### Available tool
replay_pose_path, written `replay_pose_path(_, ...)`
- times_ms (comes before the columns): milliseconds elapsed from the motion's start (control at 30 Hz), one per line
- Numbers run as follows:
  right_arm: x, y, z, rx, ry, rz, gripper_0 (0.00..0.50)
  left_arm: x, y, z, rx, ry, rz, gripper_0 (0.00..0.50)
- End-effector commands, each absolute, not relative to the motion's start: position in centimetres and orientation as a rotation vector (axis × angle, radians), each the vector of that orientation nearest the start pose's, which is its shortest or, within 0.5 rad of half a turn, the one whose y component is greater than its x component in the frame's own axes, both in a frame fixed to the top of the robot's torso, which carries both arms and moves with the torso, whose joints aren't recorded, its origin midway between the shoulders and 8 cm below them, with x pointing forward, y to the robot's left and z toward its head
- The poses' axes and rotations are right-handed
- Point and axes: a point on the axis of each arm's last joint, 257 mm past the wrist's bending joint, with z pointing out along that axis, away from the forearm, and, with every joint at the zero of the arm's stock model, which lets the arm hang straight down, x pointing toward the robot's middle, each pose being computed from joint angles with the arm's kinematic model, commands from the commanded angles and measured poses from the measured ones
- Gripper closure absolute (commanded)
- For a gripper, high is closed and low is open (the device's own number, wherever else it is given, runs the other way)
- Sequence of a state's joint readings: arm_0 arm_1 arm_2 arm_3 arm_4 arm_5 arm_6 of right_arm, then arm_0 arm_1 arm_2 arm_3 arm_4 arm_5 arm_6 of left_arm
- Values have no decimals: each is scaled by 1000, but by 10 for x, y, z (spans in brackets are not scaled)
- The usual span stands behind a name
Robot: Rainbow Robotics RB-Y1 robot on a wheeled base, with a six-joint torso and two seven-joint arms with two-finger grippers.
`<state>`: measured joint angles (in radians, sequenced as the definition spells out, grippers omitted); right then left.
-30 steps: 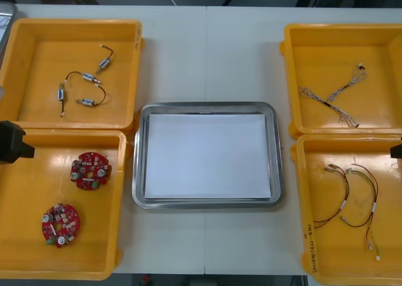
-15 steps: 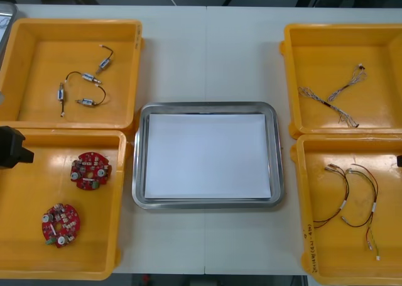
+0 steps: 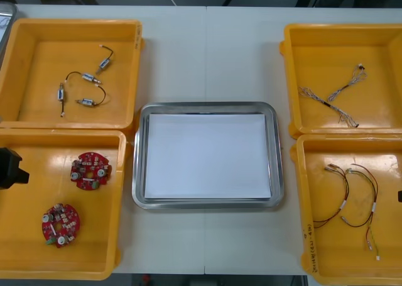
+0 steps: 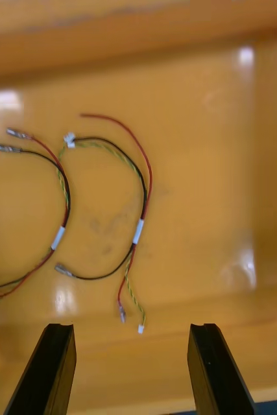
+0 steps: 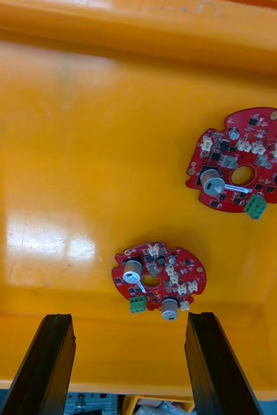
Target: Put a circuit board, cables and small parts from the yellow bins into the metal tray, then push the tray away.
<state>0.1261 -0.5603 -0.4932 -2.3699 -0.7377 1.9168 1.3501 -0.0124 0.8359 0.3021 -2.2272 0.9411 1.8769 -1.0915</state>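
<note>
Holds left jaws released, empty, above two round red circuit boards (image 5: 159, 281) in the near left yellow bin (image 5: 80, 130). Holds right jaws released, empty, above red and black cables (image 4: 106, 214) in the near right yellow bin (image 4: 209, 162).

Left gripper (image 3: 11, 168) and right gripper (image 4: 128, 332) nearer.

An electronics assembly workshop: yellow bins (image 3: 38, 47) of circuit boards (image 3: 90, 170) and cables (image 4: 138, 231) flank a metal tray (image 3: 207, 105).
</note>
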Motion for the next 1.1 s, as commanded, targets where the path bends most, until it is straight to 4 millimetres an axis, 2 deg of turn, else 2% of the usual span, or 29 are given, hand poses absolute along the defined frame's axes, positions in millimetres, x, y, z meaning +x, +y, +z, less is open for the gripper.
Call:
replay_pose_path(33, 279, -397, -225, 295, 2710, -6, 0, 325, 389, -200, -80, 2748, 36, 0)
replay_pose_path(200, 277, -388, -235, 418, 2706, 41, 0, 325, 390, -209, -71, 2718, 22, 0)
replay_pose_path(467, 269, -385, -250, 485, 2734, 41, 0, 321, 392, -225, -60, 2693, -5, 0)
replay_pose_path(1100, 306, -389, -281, 525, 2653, 68, 0, 313, 383, -266, -22, 2672, -32, 0)
